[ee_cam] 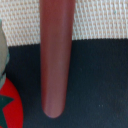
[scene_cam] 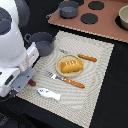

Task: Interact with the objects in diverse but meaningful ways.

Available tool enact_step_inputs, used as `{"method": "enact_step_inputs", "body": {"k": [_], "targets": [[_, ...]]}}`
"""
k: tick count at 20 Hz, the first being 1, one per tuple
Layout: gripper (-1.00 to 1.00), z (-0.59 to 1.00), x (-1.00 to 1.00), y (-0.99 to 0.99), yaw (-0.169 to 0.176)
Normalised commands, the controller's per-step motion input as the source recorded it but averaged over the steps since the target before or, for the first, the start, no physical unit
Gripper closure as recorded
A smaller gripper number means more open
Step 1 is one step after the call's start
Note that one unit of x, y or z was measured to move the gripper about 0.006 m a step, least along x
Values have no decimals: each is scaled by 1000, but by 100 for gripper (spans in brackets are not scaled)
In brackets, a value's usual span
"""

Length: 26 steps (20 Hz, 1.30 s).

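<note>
The brown sausage [ee_cam: 55, 55] fills the wrist view from very close, lying across the edge of the woven placemat [ee_cam: 100, 17] and the black table. The red tomato [ee_cam: 9, 107] with its green star top touches the frame corner beside it. In the exterior view my gripper [scene_cam: 24, 82] is low at the placemat's left edge, and one end of the sausage [scene_cam: 32, 82] pokes out from under it. The fingers are hidden in the wrist view. The bread loaf [scene_cam: 71, 65] rests on a small plate. The white fish [scene_cam: 49, 93] lies near the mat's front, and the blue-grey pot [scene_cam: 43, 42] stands behind my arm.
A fork [scene_cam: 67, 80] and a knife [scene_cam: 84, 57], both with orange handles, flank the plate. At the back, a toy stove board [scene_cam: 92, 20] carries black burners, a second dark pot [scene_cam: 68, 8] and a bowl [scene_cam: 123, 17].
</note>
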Motion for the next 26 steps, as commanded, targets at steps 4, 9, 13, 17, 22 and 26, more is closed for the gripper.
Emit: {"method": "enact_step_inputs", "body": {"k": [4,9,13,17,22,26], "targets": [[-100,-199,-201,229,0],[-100,-238,-170,254,0],[-100,-233,-198,246,0],[100,-207,-254,214,0],[100,-194,-268,178,0],[100,-153,-266,145,0]]}}
